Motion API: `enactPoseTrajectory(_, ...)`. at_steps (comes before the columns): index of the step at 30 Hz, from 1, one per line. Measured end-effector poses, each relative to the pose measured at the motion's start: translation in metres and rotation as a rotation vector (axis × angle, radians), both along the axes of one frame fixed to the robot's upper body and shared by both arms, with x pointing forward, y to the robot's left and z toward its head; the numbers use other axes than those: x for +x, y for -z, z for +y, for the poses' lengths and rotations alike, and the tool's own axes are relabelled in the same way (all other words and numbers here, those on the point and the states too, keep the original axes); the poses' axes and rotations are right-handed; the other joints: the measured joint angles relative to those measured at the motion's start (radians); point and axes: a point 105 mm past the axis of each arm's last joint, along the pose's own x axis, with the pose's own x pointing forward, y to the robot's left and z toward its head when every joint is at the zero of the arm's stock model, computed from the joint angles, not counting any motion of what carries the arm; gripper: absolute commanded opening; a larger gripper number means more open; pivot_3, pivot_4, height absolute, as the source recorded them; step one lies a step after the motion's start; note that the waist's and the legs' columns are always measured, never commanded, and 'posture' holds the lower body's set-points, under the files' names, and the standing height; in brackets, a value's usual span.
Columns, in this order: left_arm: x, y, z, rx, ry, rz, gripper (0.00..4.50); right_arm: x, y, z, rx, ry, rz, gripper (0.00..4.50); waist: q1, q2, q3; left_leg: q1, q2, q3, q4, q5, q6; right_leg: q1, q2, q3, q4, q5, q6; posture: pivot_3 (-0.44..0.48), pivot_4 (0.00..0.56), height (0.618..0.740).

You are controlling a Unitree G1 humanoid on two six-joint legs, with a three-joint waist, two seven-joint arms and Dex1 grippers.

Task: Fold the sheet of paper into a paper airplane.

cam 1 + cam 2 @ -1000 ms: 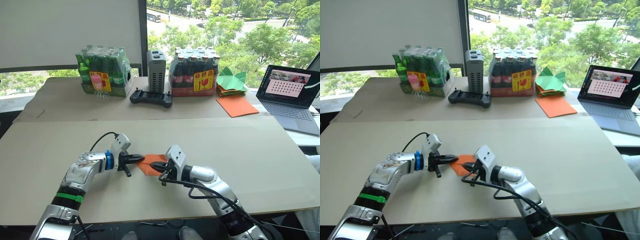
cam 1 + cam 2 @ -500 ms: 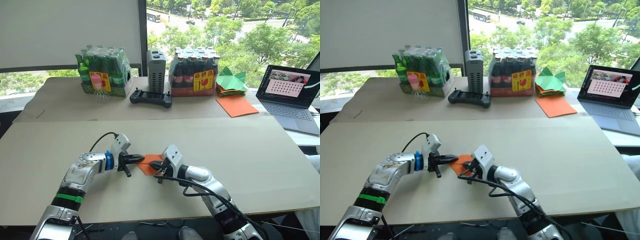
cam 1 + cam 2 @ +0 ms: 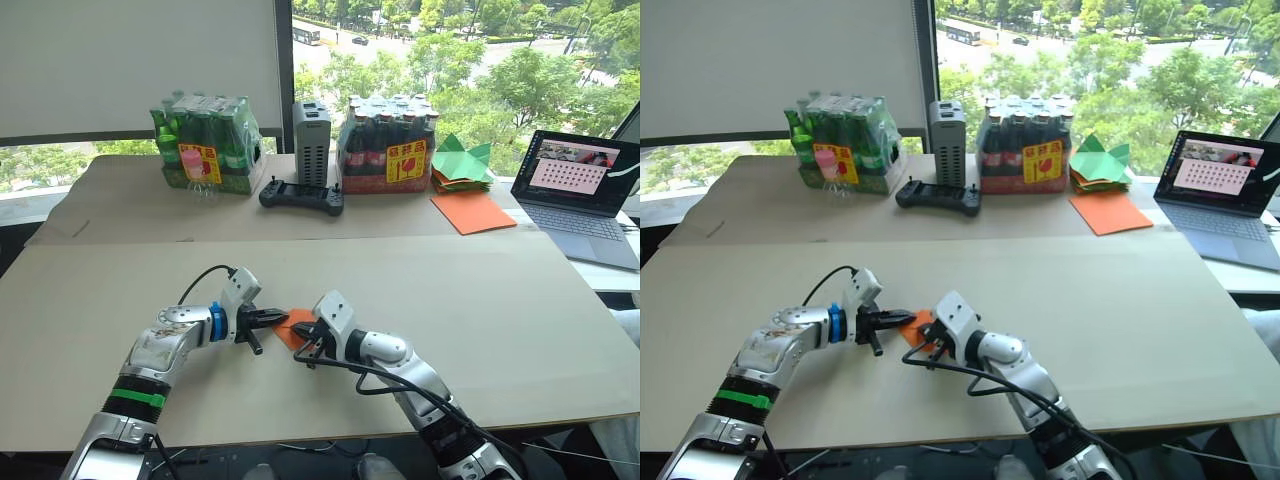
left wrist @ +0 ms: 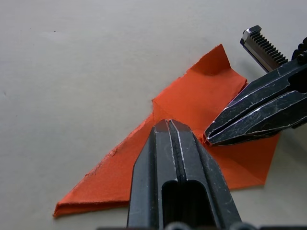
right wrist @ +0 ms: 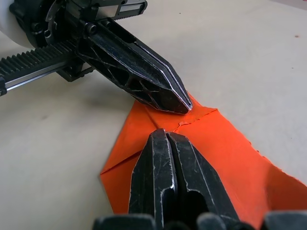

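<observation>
Eye views: the paper (image 3: 293, 326) lies near the counter's (image 3: 520, 300) front edge, between both pincers.

Left wrist view: left pincer (image 4: 173, 125) closed, tip pressing the folded layers.

Right wrist view: right pincer (image 5: 165, 135) closed too (tips nearly meeting), paper's long axis running diagonally beneath.

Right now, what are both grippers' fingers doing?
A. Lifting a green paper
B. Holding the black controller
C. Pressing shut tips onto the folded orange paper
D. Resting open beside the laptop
C: the left gripper and right gripper both have shut fingers down on the sheet of paper.
</observation>
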Motion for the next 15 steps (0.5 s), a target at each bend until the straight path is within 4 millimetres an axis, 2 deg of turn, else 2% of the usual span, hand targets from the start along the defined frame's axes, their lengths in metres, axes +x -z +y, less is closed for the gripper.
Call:
enactPoseTrajectory(9,0.0,0.0,0.0,0.001,-0.001,0.003,0.0,0.004,-0.002,-0.005,0.061,0.054,0.082,0.03,0.002,0.0,0.0,0.0,0.0,0.0,0.0,0.0,0.0,0.0,0.0,0.0,0.0,0.0,0.0,0.0,0.15,0.74)
enactPoseTrajectory(15,-0.001,0.0,-0.001,-0.001,0.001,0.008,0.0,0.003,-0.002,-0.021,0.049,0.084,0.094,0.03,0.007,0.0,0.0,-0.001,0.0,0.0,0.0,0.0,0.0,0.0,0.0,0.0,-0.001,0.0,0.0,0.0,0.15,0.74)
